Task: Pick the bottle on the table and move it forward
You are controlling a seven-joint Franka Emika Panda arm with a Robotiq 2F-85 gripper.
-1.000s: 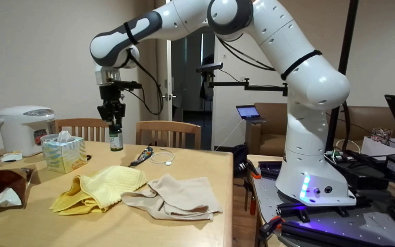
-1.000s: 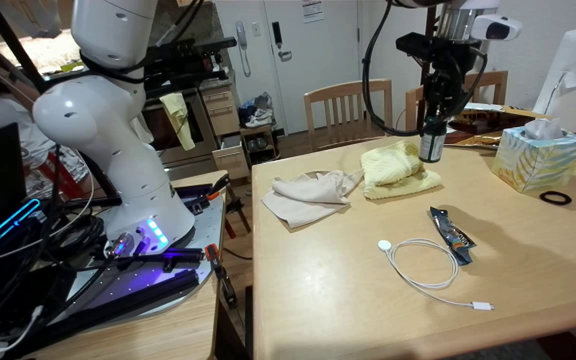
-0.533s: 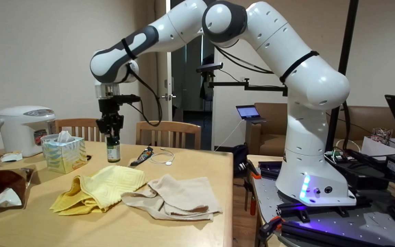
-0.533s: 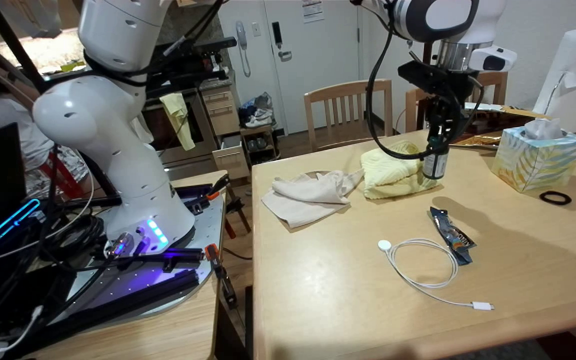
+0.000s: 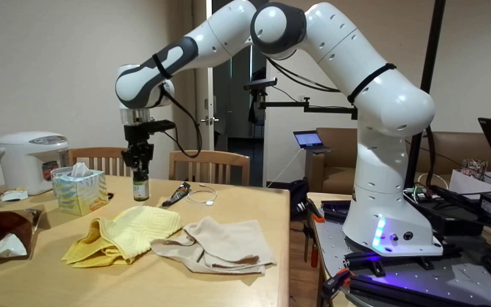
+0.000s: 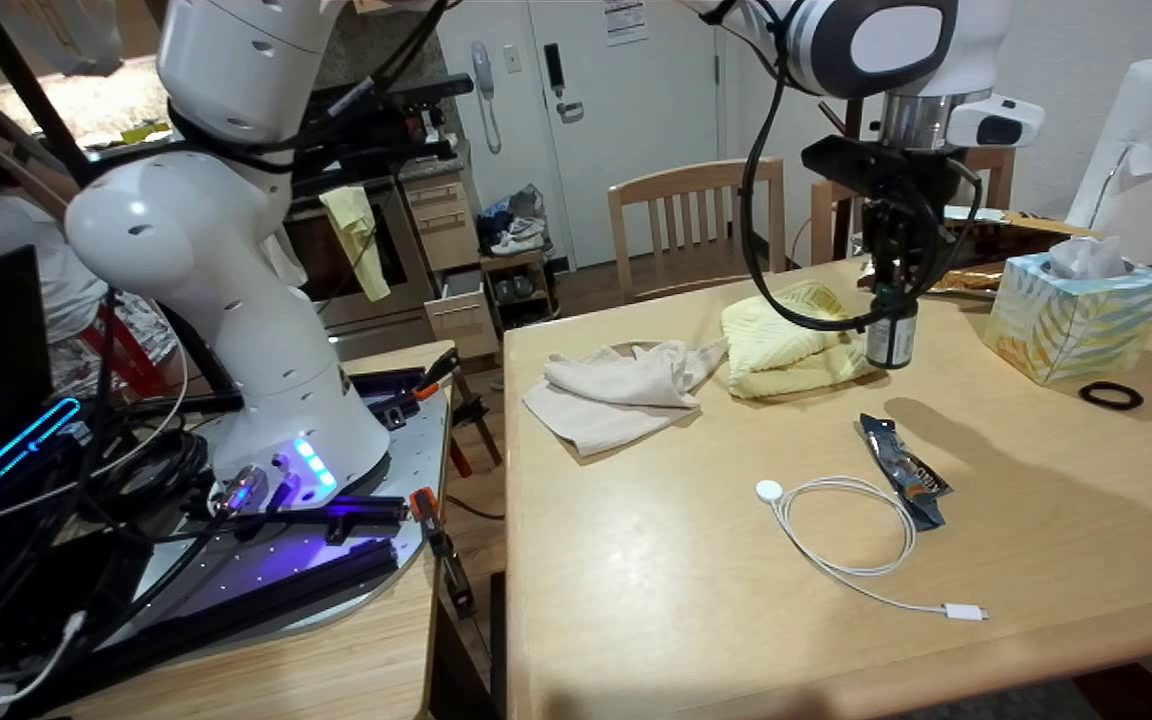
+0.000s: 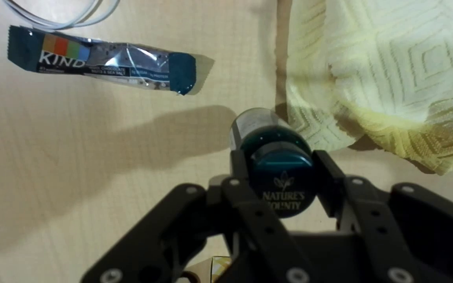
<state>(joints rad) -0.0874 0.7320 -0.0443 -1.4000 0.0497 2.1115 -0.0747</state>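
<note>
The bottle (image 5: 141,191) is clasped beneath the gripper (image 7: 281,177): picking seems done, forward progress cannot be judged, release is left.

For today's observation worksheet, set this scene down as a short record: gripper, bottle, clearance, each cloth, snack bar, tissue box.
Gripper: closed on the cap of the bottle
Bottle: upright, dark-capped
Clearance: base seems just above the table; its shadow falls apart from it in an exterior view
Yellow cloth: rumpled, the nearer cloth to the bottle
Beige cloth: rumpled, beside the yellow one
Snack bar: wrapped, flat on the table, marked KIND
Tissue box: patterned, a white tissue sticking out of the top
</note>
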